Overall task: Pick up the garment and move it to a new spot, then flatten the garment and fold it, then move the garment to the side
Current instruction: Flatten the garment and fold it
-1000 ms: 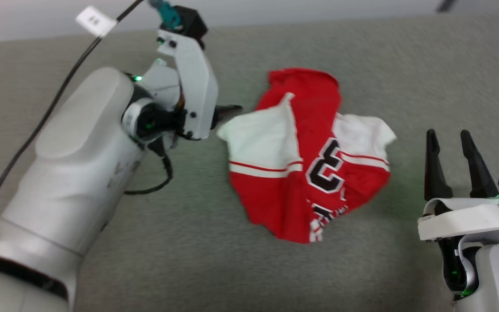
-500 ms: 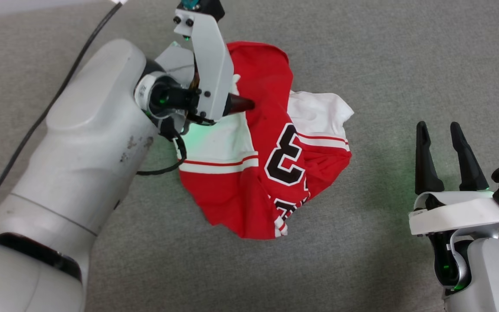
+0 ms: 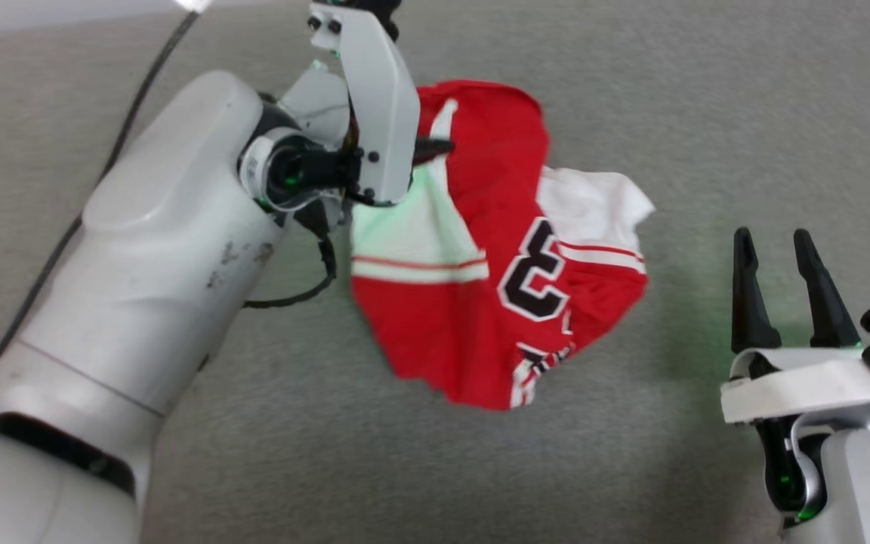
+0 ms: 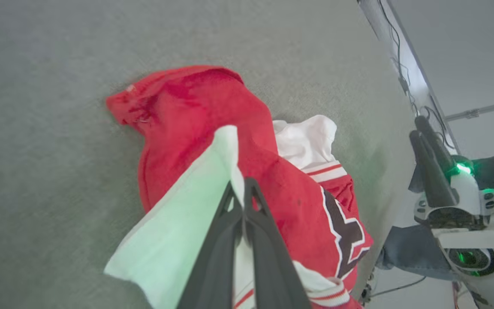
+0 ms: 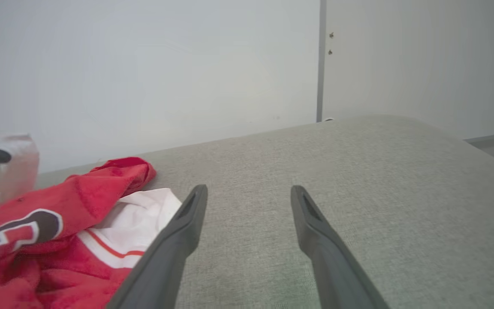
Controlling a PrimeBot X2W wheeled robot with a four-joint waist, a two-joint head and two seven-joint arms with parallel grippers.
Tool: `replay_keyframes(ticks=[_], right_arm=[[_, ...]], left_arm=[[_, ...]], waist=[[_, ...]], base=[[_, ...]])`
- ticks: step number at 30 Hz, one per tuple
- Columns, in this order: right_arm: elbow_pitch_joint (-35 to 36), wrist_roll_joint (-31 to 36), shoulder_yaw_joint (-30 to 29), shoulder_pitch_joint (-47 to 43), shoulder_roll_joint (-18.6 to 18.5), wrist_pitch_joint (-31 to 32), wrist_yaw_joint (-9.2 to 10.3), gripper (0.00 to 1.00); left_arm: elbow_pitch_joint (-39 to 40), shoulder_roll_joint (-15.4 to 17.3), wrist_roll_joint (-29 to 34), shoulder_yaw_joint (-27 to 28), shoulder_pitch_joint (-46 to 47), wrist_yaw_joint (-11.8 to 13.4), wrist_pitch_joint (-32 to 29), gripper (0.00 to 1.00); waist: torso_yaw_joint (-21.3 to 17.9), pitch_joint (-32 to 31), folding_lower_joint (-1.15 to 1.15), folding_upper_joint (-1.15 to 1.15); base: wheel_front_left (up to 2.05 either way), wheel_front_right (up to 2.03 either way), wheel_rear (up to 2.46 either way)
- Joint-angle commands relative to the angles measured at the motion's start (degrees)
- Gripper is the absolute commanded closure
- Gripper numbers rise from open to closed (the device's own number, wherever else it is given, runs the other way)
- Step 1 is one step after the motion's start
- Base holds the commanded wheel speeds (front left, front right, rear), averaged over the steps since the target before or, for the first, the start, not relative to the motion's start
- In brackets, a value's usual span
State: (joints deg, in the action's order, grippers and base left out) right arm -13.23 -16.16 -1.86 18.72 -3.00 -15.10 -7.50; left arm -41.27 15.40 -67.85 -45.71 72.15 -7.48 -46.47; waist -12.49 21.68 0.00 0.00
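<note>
Left gripper (image 3: 432, 146) is pinched tight, fingers pressed together on the white panel at the far left of the jersey (image 3: 510, 249). The jersey sits crumpled mid-scene on the grey surface (image 3: 669, 98), with a black numeral face up on the red. Over on the right, the right gripper (image 3: 771, 240) hovers spread wide, holding nothing, apart from the cloth.

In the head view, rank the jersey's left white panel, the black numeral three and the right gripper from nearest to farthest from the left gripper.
1. The left white panel, pinched by the shut left gripper.
2. The numeral three, right of that panel.
3. The right gripper, far lower right, open.
</note>
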Motion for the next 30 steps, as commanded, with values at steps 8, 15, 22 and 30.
replay_keyframes(ticks=[8,15,22,30], right_arm=[[-1.07,2.11,-0.15,-2.19,-0.65,-0.05,0.02,0.0],[-1.39,2.37,-0.14,-3.65,-1.49,-0.05,0.02,0.0],[-1.18,2.12,-0.47,-4.24,-2.47,-0.05,0.02,0.0],[-1.54,1.83,-0.46,-4.57,-3.97,0.09,0.02,0.0]], left_arm=[[8.42,9.97,-5.74,4.01,-5.95,0.03,13.73,1.0],[9.96,18.3,-9.64,4.73,-17.0,0.03,19.7,1.0],[5.68,21.07,-10.94,4.94,-26.31,0.03,27.79,1.0],[1.96,20.29,-10.83,3.19,-28.39,0.03,31.17,1.0]], waist=[[11.77,-7.81,0.0,0.0],[15.88,-10.43,0.0,0.0],[16.09,-10.25,0.0,0.0],[14.8,-9.95,0.0,0.0]], base=[[0.0,0.0,0.0],[0.0,0.0,0.0],[0.0,0.0,0.0],[0.0,0.0,0.0]])
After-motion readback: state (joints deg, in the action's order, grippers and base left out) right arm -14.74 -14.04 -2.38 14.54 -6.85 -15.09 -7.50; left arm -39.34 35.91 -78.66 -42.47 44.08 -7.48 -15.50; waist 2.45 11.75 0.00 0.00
